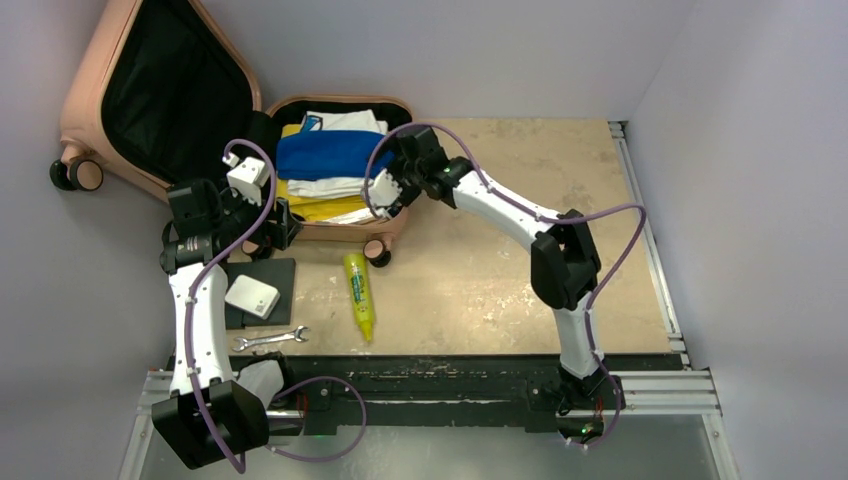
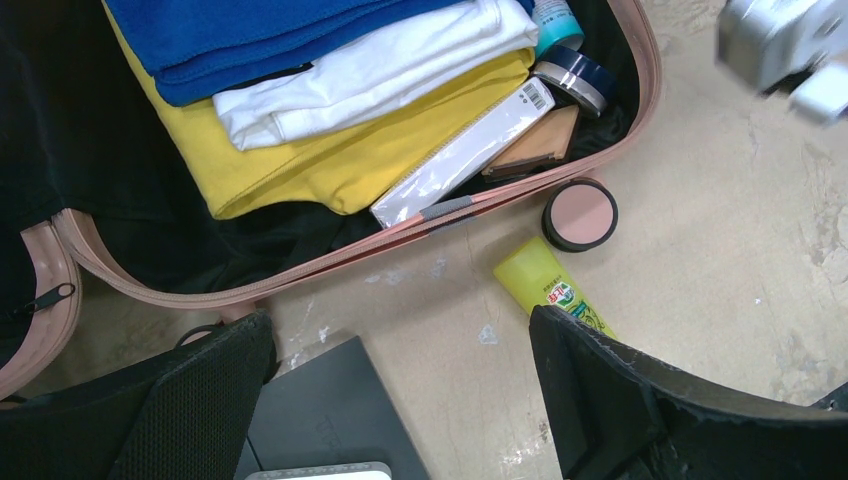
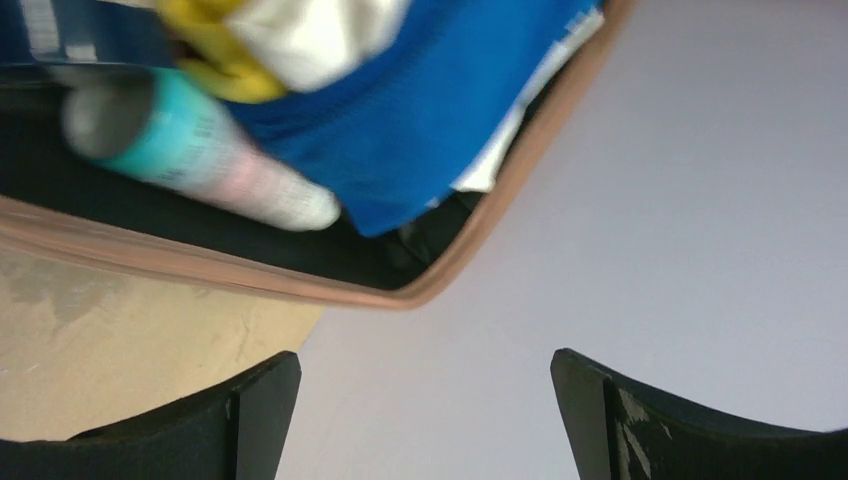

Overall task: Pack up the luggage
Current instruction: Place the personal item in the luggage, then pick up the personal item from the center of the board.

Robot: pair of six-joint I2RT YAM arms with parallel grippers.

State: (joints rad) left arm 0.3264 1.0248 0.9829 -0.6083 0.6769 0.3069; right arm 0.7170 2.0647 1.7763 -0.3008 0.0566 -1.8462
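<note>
The luggage [image 1: 85, 120] is a salmon-pink suitcase lying open at the back left, its black-lined lid propped up. Its lower half [image 2: 300, 265] holds folded blue [image 1: 325, 155], white and yellow clothes and small toiletries. My right gripper [image 1: 383, 192] hangs over the suitcase's right end, open and empty [image 3: 425, 420]. Just beyond it a blurred teal-and-pink tube [image 3: 200, 150] lies inside by the wall. My left gripper [image 1: 278, 228] sits at the suitcase's front left corner. It is open [image 2: 400, 400] above bare table and holds nothing.
A yellow tube [image 1: 358, 293] lies on the table in front of the suitcase wheel [image 2: 580, 213]. A flat black pad [image 1: 285, 280] carrying a white box [image 1: 251, 297] sits at the left, with a wrench [image 1: 270, 340] below it. Walls close in on both sides.
</note>
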